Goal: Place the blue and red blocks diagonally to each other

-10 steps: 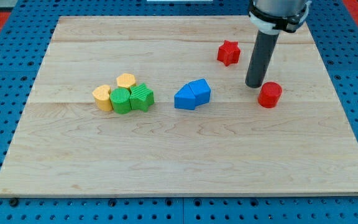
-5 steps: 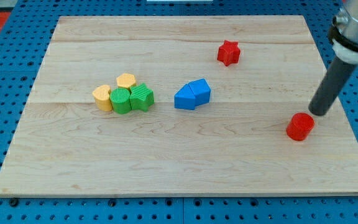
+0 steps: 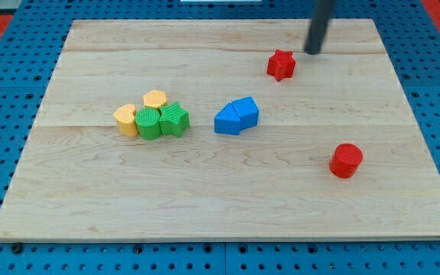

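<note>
Camera view: my tip (image 3: 313, 52) is a bare dark rod end, gripping nothing, near the view's top. The red star-shaped block (image 3: 280, 65) sits just left and below it, apart. Two touching blue blocks (image 3: 236, 116) lie farther down-left; the red cylinder block (image 3: 346, 160) is well below on the wooden board (image 3: 205, 198).

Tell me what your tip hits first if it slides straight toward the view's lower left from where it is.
Probably the red star-shaped block: my tip sits just up and to its right, with bare wood between, though depth is uncertain.
</note>
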You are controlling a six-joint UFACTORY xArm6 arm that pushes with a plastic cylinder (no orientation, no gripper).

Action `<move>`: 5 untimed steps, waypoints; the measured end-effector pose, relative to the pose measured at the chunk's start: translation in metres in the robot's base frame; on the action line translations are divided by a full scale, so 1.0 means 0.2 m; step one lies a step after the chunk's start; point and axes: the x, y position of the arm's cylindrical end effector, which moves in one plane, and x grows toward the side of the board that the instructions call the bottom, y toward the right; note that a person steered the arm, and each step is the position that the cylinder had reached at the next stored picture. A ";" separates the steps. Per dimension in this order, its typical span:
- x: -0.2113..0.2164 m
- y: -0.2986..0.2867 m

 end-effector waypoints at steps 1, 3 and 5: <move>0.11 -0.27; 0.35 -0.05; 0.64 -0.02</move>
